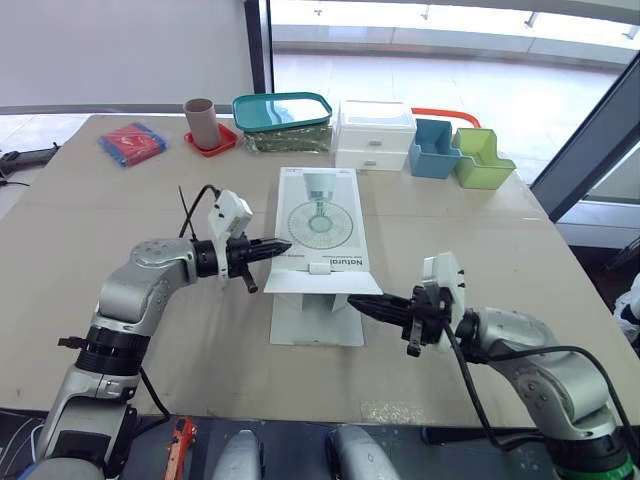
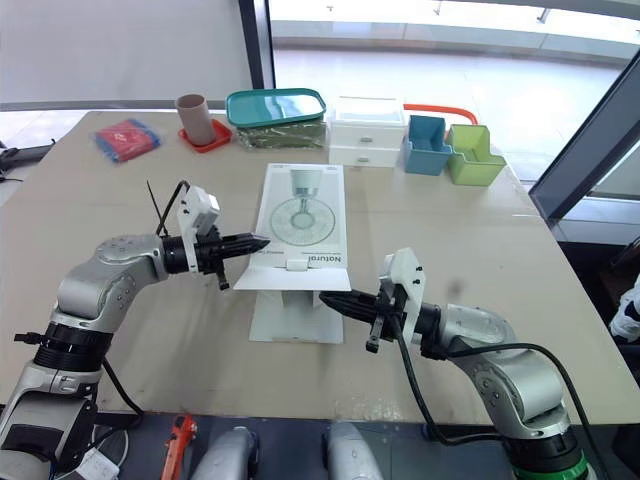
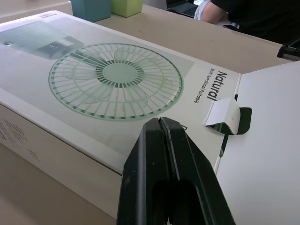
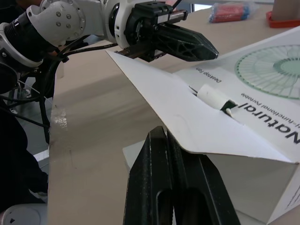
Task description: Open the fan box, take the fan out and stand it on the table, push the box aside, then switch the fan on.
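Observation:
The white fan box (image 1: 320, 215), printed with a fan picture, lies flat in the middle of the table. Its near end flap (image 1: 322, 279) is lifted and sticks out toward me, with a small tab (image 3: 224, 115) at the fold. A lower flap (image 1: 318, 322) rests on the table beneath it. My left gripper (image 1: 283, 244) is shut and empty, its tip at the box's near left corner beside the lifted flap. My right gripper (image 1: 356, 301) is shut too, with its tip just under the flap's near right corner.
Along the far edge stand a red packet (image 1: 132, 142), a cup on a red coaster (image 1: 201, 122), a teal lidded tray (image 1: 282, 110), a white drawer unit (image 1: 375, 133), a blue bin (image 1: 434, 148) and a green bin (image 1: 480, 158). A person in black (image 3: 253, 14) sits beyond the table.

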You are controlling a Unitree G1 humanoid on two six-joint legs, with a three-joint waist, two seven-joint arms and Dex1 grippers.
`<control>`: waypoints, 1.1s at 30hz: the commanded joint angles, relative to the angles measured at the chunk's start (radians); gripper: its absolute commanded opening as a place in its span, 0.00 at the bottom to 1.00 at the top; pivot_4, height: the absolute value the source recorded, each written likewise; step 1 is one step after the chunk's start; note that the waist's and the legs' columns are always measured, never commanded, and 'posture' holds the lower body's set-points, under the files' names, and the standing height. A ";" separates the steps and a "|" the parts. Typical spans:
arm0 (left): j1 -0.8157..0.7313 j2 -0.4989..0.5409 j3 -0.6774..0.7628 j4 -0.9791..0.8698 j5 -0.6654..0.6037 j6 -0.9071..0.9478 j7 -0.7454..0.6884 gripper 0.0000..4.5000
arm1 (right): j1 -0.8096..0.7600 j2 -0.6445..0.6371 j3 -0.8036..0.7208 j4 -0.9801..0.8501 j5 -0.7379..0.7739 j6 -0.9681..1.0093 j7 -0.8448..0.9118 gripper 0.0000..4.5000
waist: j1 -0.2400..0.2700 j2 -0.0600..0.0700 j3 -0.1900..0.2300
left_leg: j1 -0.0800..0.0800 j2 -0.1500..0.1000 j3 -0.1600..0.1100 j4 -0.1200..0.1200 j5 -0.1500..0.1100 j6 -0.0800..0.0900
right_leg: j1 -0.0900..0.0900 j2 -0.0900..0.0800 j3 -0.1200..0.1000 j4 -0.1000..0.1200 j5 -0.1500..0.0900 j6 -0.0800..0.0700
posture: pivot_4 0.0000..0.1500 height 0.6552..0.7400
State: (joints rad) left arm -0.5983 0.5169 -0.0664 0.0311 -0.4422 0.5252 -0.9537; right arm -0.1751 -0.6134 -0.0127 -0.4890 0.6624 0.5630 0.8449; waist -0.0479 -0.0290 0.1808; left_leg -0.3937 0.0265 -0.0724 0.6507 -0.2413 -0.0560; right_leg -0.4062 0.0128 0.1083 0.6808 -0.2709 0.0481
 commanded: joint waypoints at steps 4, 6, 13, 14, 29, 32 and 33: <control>-0.026 -0.016 0.064 -0.003 -0.027 -0.082 -0.026 0.00 | -0.077 0.021 -0.021 0.019 -0.041 -0.072 -0.026 0.01 | 0.000 0.000 0.000 | 0.000 0.000 0.000 0.000 0.000 0.000 | 0.000 0.000 0.000 0.000 0.000 0.000 | 1.00 1.00; -0.028 -0.020 0.074 0.001 -0.031 -0.098 -0.034 0.00 | -0.094 0.024 -0.012 0.037 -0.059 -0.087 -0.027 0.01 | 0.000 0.000 0.000 | 0.000 0.000 0.000 0.000 0.000 0.000 | 0.000 0.000 0.000 0.000 0.000 0.000 | 1.00 1.00; -0.062 -0.026 0.137 0.037 -0.045 -0.177 -0.030 0.00 | -0.176 0.068 0.019 0.122 -0.148 -0.145 -0.068 0.01 | 0.000 0.000 0.000 | 0.000 0.000 0.000 0.000 0.000 0.000 | -0.001 0.000 0.000 0.000 0.003 -0.005 | 1.00 1.00; -0.067 -0.027 0.144 0.044 -0.046 -0.185 -0.028 0.00 | -0.186 0.074 0.024 0.136 -0.168 -0.157 -0.077 0.01 | 0.000 0.000 0.000 | 0.000 0.000 0.000 0.000 0.000 0.000 | 0.000 0.000 0.000 0.000 0.003 -0.005 | 1.00 1.00; -0.061 -0.025 0.142 0.025 -0.046 -0.214 -0.036 0.00 | -0.255 0.122 0.063 0.239 -0.300 -0.149 -0.150 0.01 | 0.000 0.000 0.000 | -0.001 0.000 0.000 0.000 -0.001 0.001 | -0.001 0.000 0.000 0.000 0.003 -0.006 | 1.00 1.00; -0.054 -0.027 0.116 0.023 -0.028 -0.210 -0.037 0.00 | -0.255 0.124 0.072 0.238 -0.313 -0.131 -0.158 0.01 | 0.000 0.000 0.000 | -0.001 0.000 0.000 0.000 -0.001 0.001 | -0.001 0.000 0.000 0.000 0.003 -0.006 | 1.00 1.00; -0.051 -0.027 0.109 0.019 -0.024 -0.206 -0.036 0.00 | -0.253 0.124 0.074 0.236 -0.318 -0.128 -0.161 0.01 | 0.000 0.000 0.000 | -0.001 0.000 0.000 0.000 -0.001 0.001 | -0.001 0.000 0.000 0.000 0.003 -0.006 | 1.00 1.00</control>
State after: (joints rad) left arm -0.6524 0.4854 0.0581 0.0969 -0.4784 0.3240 -0.9885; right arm -0.4097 -0.4935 0.0607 -0.2327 0.3521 0.4294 0.6931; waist -0.0480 -0.0290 0.1810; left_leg -0.3947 0.0264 -0.0724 0.6505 -0.2419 -0.0551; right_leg -0.4072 0.0124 0.1080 0.6807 -0.2677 0.0424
